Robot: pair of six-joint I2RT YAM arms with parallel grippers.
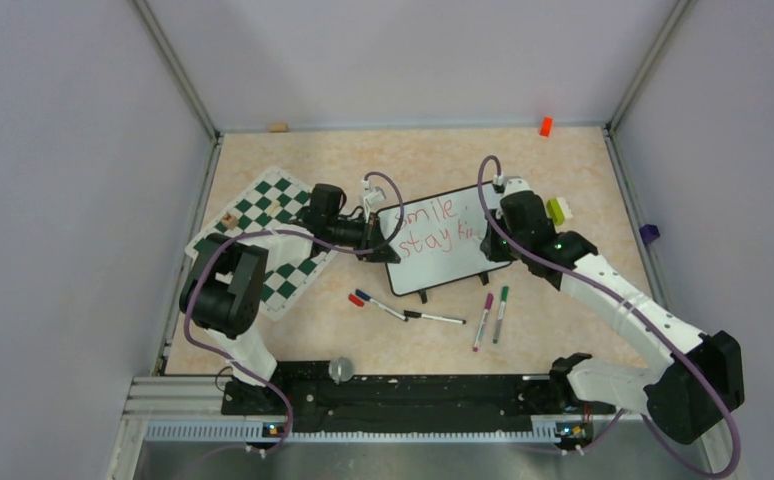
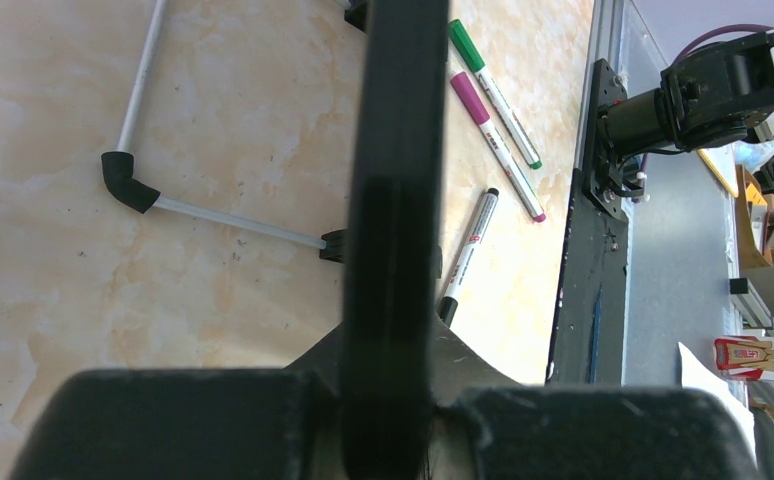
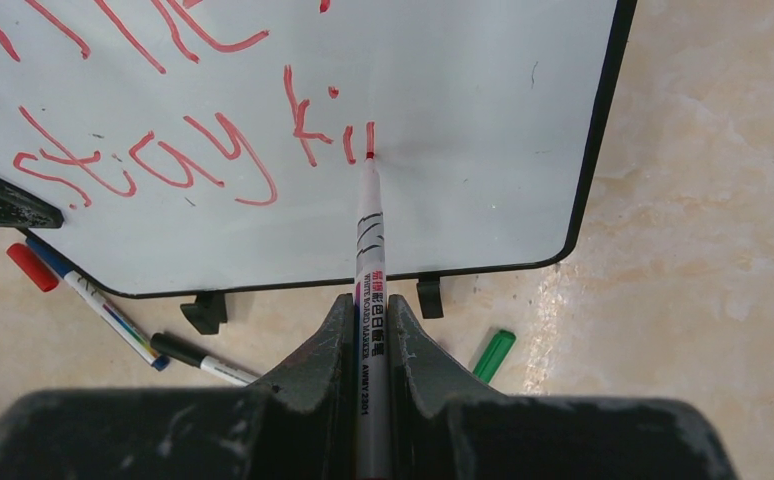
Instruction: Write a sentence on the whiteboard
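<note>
The whiteboard [image 1: 443, 250] stands tilted on the table's middle, black-framed, with two black feet [image 3: 428, 296]. Its near edge fills the left wrist view as a dark bar [image 2: 393, 150], and my left gripper [image 2: 391, 335] is shut on that frame at the board's left side [image 1: 371, 236]. The sentence [image 3: 163, 150] is red lettering in two lines, "smile" above and "stay ki" below, followed by a short fresh stroke. My right gripper [image 3: 370, 300] is shut on a red whiteboard marker [image 3: 371, 235]. The marker's tip touches the board at that last stroke.
A green-and-white chess mat [image 1: 268, 215] lies left of the board. Loose markers lie in front: blue-and-red [image 1: 375, 303], black [image 1: 433, 317], purple [image 1: 484, 320], green [image 1: 501, 313]. Small blocks sit at the back and right: orange [image 1: 545, 126], yellow-green [image 1: 560, 210], purple [image 1: 649, 234].
</note>
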